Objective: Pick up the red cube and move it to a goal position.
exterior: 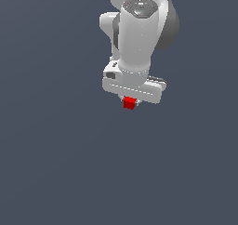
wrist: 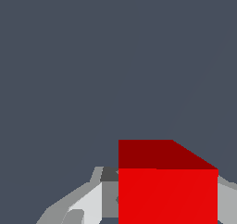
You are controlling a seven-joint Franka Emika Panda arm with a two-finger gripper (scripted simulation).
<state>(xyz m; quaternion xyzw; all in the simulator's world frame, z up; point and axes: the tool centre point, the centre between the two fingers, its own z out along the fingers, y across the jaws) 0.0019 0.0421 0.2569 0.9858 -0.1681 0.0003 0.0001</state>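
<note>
Uniform slate-grey ground (exterior: 51,163) filled both views, its edges out of frame. Beneath the white arm (exterior: 137,33), the gripper (exterior: 129,100) had its jaws clenched on the red cube (exterior: 129,103).

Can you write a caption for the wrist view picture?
Close-up: the white pincer grips the red cube over a plain grey floor.

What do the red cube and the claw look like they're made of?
Red cube: flat, uniform red with no texture or shine, perhaps matte plastic; the render leaves it open. Claw: smooth white-grey shell with soft shading, like painted metal or plastic.
</note>
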